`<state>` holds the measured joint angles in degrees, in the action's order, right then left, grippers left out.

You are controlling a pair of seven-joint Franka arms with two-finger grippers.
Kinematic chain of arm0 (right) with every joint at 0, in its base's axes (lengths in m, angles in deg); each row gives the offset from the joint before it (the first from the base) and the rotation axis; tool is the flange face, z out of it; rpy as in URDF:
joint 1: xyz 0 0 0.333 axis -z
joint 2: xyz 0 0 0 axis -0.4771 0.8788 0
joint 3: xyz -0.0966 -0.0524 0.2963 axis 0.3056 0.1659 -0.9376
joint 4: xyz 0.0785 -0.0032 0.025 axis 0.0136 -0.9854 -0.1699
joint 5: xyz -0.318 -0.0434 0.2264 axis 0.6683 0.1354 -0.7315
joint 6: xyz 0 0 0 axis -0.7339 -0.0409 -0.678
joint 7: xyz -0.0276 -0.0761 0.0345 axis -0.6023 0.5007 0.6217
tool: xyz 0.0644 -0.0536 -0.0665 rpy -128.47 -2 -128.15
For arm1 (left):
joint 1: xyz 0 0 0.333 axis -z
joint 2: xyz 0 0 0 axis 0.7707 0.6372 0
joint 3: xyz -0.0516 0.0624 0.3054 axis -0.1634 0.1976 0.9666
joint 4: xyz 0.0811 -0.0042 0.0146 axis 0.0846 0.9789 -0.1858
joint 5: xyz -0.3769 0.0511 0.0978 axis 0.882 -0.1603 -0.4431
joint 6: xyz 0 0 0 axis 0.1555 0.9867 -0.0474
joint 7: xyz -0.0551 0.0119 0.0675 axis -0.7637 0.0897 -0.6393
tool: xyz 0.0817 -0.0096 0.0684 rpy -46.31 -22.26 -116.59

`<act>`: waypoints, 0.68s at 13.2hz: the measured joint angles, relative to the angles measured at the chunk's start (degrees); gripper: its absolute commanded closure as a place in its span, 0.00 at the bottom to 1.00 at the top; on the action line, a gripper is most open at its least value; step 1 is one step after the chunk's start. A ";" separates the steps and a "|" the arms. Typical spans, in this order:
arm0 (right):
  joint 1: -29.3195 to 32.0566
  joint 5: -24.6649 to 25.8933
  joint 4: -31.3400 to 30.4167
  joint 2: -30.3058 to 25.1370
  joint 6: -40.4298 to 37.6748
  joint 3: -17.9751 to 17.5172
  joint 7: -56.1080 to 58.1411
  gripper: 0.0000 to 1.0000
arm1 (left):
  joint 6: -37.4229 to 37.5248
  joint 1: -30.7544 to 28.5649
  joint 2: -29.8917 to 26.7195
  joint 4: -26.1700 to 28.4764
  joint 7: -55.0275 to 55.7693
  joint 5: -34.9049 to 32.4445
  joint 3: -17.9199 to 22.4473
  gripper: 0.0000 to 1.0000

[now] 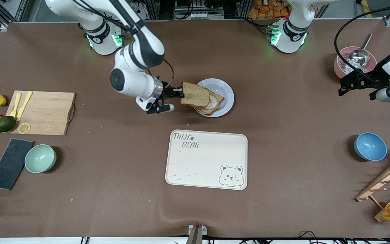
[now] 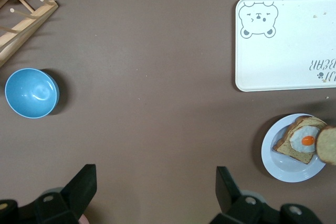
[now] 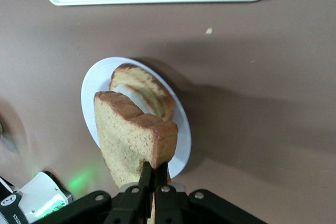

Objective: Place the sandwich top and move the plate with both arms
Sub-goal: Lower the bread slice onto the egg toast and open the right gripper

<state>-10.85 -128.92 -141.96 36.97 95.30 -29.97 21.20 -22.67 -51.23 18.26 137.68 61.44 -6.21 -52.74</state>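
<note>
Brown wholegrain bread slice with darker crust, the sandwich top [image 1: 195,94], is pinched by one edge in the right tool [image 1: 178,92], jaws narrow and clamped on it, hanging tilted over the rim of the round pale lavender-white plate [image 1: 224,88]. That plate sits on the brown surface [image 1: 283,135], farther from the front camera than the cream rectangular bear-printed tray [image 1: 206,159], and carries the lower bread slice with a fried egg [image 1: 212,102]. Left tool [image 2: 156,192] is up over the left arm's end of the surface, near the pink bowl with a metal ladle [image 1: 352,61], jaws spread wide, nothing held, waiting. My read for this step: bring the slice further over the egg, level it out so it lands flat, line crusts up with the lower slice, go low before letting go so it doesn't slide or flip. Risk is an edge grip letting the slice droop or tear.
</note>
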 measured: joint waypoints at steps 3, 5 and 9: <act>-3.23 -1.69 -0.42 0.38 4.13 0.02 -1.26 1.00 | 0.00 0.00 0.02 0.00 0.00 0.00 0.01 0.00; -4.76 -3.03 -0.81 1.66 7.11 0.04 -1.28 1.00 | 0.00 0.00 0.04 0.00 0.00 0.00 0.02 0.00; -6.78 -5.42 -0.91 4.52 11.42 0.05 -1.29 1.00 | 0.00 0.00 0.11 0.00 0.00 0.00 0.02 0.00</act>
<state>-17.63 -134.35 -142.87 41.49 106.72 -29.92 19.91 -22.67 -51.23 18.37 137.68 61.44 -6.21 -52.71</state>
